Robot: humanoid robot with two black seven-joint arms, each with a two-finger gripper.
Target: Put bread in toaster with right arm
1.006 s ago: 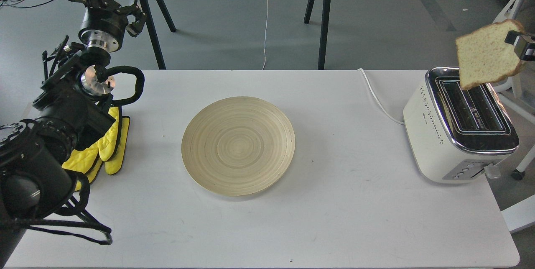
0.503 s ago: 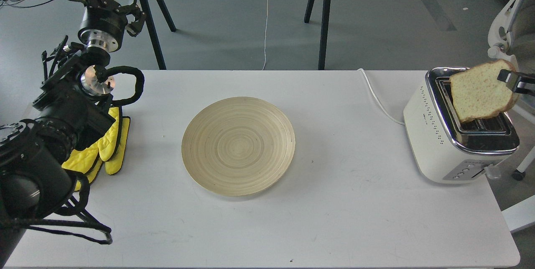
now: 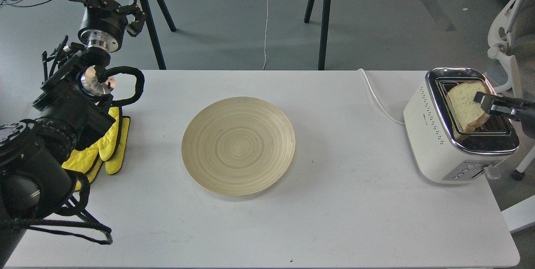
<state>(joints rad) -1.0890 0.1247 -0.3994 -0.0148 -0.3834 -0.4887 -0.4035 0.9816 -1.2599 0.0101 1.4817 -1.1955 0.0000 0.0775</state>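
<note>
bread (image 3: 464, 103) sits partway down the toaster (image 3: 439, 135) slot at far right, long edge along the slot. right gripper (image 3: 485, 103) pinches its right edge; only straight down is left, i'd say.

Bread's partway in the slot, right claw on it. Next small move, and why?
Probably open the right claw and let go. The bread sits tilted with its lower part already inside the toaster slot, only its top showing; the claw is close above the chrome top, so pushing lower looks risky.
</note>
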